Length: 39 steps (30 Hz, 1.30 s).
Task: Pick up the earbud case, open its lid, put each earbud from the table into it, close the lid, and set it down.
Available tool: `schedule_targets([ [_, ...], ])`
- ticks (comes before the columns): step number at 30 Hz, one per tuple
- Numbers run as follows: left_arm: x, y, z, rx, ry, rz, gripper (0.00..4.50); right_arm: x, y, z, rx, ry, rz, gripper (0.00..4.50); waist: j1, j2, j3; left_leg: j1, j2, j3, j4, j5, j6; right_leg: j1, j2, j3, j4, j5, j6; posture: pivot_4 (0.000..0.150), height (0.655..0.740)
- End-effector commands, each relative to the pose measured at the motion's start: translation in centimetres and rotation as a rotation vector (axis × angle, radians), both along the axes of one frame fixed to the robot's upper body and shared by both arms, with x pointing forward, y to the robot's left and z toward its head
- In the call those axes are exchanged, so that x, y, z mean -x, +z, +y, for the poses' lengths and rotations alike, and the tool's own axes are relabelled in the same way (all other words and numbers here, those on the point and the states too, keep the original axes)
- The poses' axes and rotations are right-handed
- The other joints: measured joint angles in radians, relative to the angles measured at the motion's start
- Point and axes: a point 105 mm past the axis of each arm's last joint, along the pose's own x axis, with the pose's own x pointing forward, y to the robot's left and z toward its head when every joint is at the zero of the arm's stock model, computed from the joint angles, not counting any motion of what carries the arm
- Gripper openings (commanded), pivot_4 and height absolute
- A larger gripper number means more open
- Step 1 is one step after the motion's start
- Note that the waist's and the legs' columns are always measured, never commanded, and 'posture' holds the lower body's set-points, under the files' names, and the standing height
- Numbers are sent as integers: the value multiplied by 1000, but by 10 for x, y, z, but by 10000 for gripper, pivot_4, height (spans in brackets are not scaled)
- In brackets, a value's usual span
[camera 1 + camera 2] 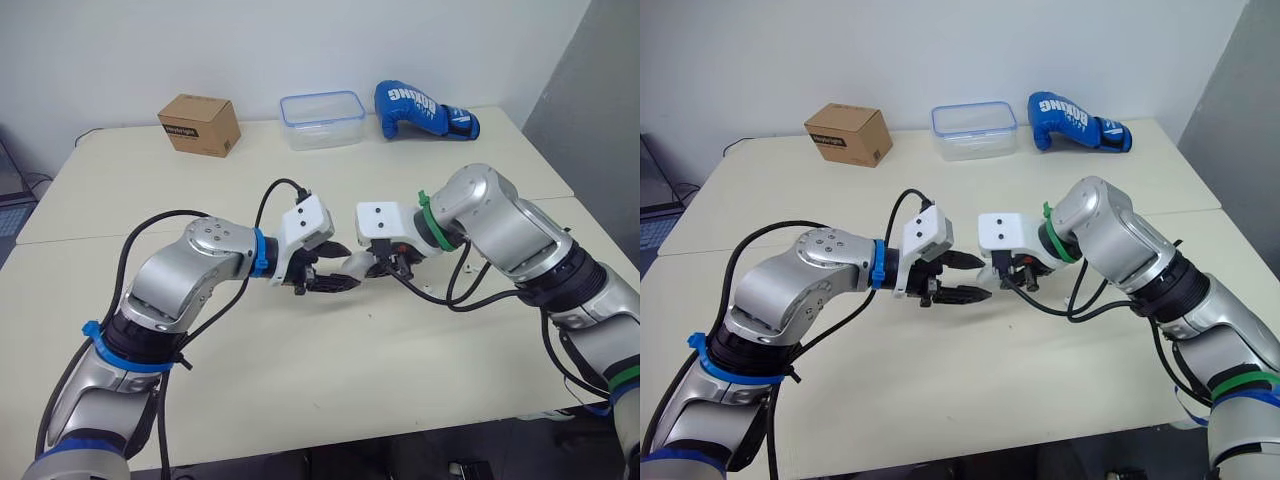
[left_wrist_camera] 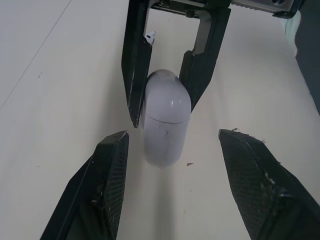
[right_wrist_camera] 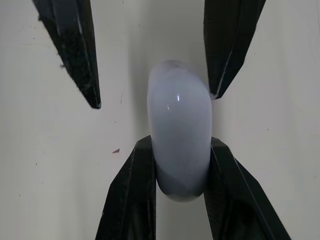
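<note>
One glossy white earbud case (image 3: 179, 115) (lid (image 2: 167, 95) shut) sits in right claw (image 3: 181, 150).

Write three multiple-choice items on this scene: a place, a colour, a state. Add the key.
1. The boxing glove lies: A. at the table's far edge, to the robot's right of the clear container; B. inside that container; C. at the near edge.
2. The earbud case is: A. black; B. white; C. red.
3. The right gripper is: A. shut on the case; B. open and empty; C. shut on an earbud.
Key: A, it lies beside the container at the back; B, the wrist views show white; A, its jaws press the case's sides.
</note>
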Motion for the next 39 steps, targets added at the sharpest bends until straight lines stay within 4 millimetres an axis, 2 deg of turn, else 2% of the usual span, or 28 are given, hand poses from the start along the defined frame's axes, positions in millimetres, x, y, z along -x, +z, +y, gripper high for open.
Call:
schedule_targets([
  [1, 1, 7, -3, 3, -11, -48, 29361, 1, 17, 5, -15, 28, -52, 8962, 0, 0, 0, 0, 0, 0, 0, 0, 0, 0, 0, 0, 0, 0, 0, 1500, 7400],
  [2, 0, 7, -3, 2, -9, -49, 29361, 1, 18, 5, -16, 29, -51, 8962, 0, 0, 0, 0, 0, 0, 0, 0, 0, 0, 0, 0, 0, 0, 0, 1500, 7400],
  [4, -2, 8, -3, 10, 3, -58, 25714, 2, 18, 6, -16, 31, -51, 8962, 0, 0, 0, 0, 0, 0, 0, 0, 0, 0, 0, 0, 0, 0, 0, 1500, 7400],
  [10, -7, 10, -3, 20, 18, -71, 9147, 4, 18, 7, -20, 38, -41, 8962, 0, 0, 0, 0, 0, 0, 0, 0, 0, 0, 0, 0, 0, 0, 0, 1500, 7400],
  [11, -7, 10, -3, 18, 18, -71, 7850, 5, 18, 8, -21, 38, -40, 8962, 0, 0, 0, 0, 0, 0, 0, 0, 0, 0, 0, 0, 0, 0, 0, 1500, 7400],
  [28, -11, 4, -1, 2, 38, -99, 7847, 8, 18, 10, -25, 46, -19, 8962, 0, 0, 0, 0, 0, 0, 0, 0, 0, 0, 0, 0, 0, 0, 0, 1500, 7400],
  [35, -13, 6, 11, 31, 85, -99, 7847, 11, 23, 2, -106, 1, 70, 8962, 1, 0, 0, 0, 0, 0, 0, 0, 0, 0, 0, 0, 0, 0, 0, 1500, 7400],
  [39, -13, 8, 12, 54, 89, -104, 7847, 16, 24, 4, -134, -2, 105, 21289, 0, 0, 0, 0, 0, 0, 0, 0, 0, 0, 0, 0, 1, 0, 0, 1500, 7400],
])
